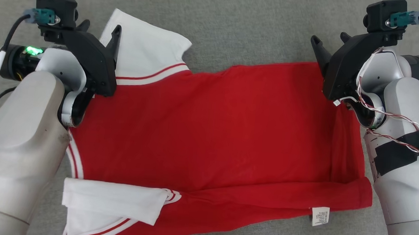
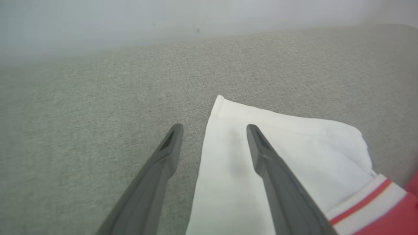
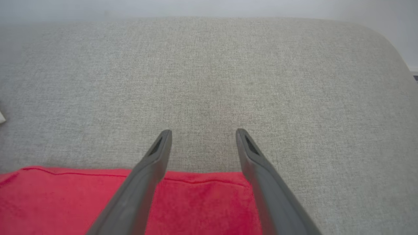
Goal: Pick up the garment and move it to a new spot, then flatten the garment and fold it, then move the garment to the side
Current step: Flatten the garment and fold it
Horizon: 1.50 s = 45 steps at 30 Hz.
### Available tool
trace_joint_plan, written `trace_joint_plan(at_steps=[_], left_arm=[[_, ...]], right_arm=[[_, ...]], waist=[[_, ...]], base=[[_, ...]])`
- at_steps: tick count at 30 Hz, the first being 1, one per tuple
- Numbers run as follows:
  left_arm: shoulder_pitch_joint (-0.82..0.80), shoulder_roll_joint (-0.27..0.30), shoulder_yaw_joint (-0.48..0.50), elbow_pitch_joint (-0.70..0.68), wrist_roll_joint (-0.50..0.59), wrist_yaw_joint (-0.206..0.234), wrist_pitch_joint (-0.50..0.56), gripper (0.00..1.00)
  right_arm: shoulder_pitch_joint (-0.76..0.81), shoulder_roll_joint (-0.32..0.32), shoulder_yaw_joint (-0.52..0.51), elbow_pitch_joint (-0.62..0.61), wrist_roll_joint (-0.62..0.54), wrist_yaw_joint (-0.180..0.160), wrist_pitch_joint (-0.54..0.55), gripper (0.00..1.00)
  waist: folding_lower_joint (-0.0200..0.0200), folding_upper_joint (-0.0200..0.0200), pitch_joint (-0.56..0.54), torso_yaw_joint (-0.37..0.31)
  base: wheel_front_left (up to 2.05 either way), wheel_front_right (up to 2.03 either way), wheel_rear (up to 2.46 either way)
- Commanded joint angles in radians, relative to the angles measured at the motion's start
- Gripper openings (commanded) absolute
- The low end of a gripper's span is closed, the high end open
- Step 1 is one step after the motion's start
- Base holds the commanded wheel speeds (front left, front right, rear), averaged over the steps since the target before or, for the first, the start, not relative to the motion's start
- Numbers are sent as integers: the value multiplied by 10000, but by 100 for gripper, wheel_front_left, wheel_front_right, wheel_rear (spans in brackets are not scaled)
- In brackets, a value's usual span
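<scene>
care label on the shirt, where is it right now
In the head view, the white care label lies at the lower right, off the near folded edge of the red shirt, beside the right forearm.

Beyond the flat red fabric shirt with white sleeves (image 1: 212, 132), the grey woven upholstered surface (image 1: 238, 23) lies bare (past its right end too); only the far white sleeve (image 1: 144, 50) juts into that room.

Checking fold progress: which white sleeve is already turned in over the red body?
The near sleeve, at the head view's bottom: it lies across the red shirt. The far sleeve sticks out onto the grey cushion.
</scene>
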Motion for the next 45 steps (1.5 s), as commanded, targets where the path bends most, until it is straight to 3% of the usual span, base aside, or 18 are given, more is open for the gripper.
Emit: trace_joint_plan(at_steps=[1,8,11,12,13,24,28,35,45], left_arm=[[-219,5,-40,189,128,-30,69,100],[-495,152,-130,731,117,20,438,100],[-489,222,-317,1007,115,-150,931,100],[-443,249,-408,1071,61,-235,1290,19],[-416,273,-423,1095,-27,-235,1504,0],[-257,722,-392,371,-224,-260,2178,0],[-196,784,-367,83,-289,-196,2192,0],[-134,941,-356,-297,-318,-54,2232,0],[-16,1201,-347,-691,-261,195,2192,0]], right_arm=[[-115,-111,156,99,174,-23,-143,100],[-310,-216,692,346,539,-23,-258,100],[-431,-307,1083,441,732,-23,-188,100],[-485,-422,1285,482,926,-23,-87,100],[-521,-480,1389,487,1029,-23,-4,100],[-723,-1110,2145,69,2042,-24,405,100],[-736,-1399,1976,-275,2095,-24,104,100],[-218,-1938,1752,-769,2068,-24,614,100],[536,-1943,1735,-1126,1921,-24,1262,100]], waist=[[-3,-3,530,-456],[-3,-3,762,-639],[-3,-3,838,-703],[-3,-3,856,-707],[-3,-3,861,-701],[-3,-3,932,-607],[-3,-3,920,-608],[-3,-3,894,-670],[-3,-3,1074,-599]], base=[[0,0,0],[0,0,0],[0,0,0],[0,0,0],[0,0,0],[0,0,0],[0,0,0],[0,0,0],[0,0,0]])
